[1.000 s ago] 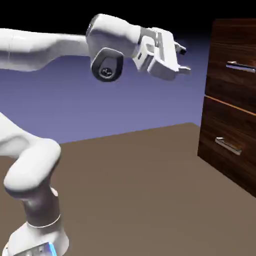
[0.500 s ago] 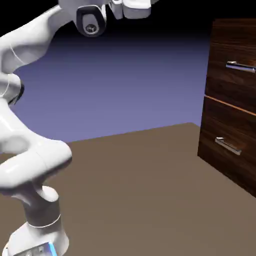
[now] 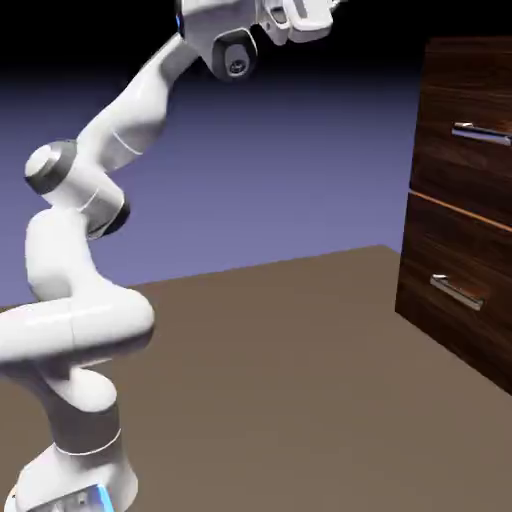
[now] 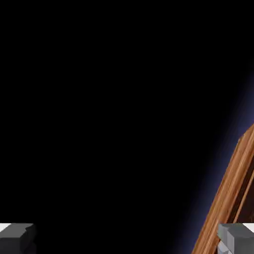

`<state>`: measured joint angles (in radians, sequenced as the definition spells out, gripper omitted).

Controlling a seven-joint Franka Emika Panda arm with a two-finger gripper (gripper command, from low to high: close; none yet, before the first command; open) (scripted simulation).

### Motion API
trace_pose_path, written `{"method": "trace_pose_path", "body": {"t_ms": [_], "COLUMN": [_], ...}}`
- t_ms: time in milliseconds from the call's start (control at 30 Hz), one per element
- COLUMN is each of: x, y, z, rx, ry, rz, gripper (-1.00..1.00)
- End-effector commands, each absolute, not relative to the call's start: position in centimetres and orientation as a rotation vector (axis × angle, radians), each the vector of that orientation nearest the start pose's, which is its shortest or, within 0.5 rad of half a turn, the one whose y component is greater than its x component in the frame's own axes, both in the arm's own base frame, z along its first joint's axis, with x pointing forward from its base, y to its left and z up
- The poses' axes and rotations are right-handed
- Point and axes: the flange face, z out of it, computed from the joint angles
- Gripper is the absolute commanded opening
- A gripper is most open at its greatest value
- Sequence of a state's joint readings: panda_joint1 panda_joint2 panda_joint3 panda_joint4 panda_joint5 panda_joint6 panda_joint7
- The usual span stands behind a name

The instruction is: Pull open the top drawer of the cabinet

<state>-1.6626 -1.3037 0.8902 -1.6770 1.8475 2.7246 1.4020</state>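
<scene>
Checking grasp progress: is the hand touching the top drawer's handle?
Apart. Exterior view: the hand is up at the frame's top, well left of the handle.

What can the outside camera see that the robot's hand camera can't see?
Only the exterior view shows the white arm, the brown table, and the top drawer with its silver handle, plus a second drawer below. Only the hand view shows the grey fingertips, spread wide apart, with mostly darkness ahead. Both show the cabinet: the hand view catches just a slanted wooden edge of it at the right.
</scene>
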Motion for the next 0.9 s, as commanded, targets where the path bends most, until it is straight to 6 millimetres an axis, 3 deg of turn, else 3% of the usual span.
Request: {"method": "trace_pose_path", "body": {"t_ms": [0,133,233,333,467,867], "x": [48.2,55.3,60.6,65.8,71.9,77.3], "y": [17.5,17.6,16.5,14.4,9.9,9.5], "z": [80.5,75.5,70.9,65.7,57.9,57.2], "rx": [-0.676,-0.687,-0.686,-0.670,-0.620,-0.615], "ry": [1.215,1.255,1.306,1.371,1.473,1.482], "rz": [-1.097,-0.984,-0.887,-0.781,-0.626,-0.613], "gripper": [0.00,0.00,0.00,0.00,0.00,0.00]}}
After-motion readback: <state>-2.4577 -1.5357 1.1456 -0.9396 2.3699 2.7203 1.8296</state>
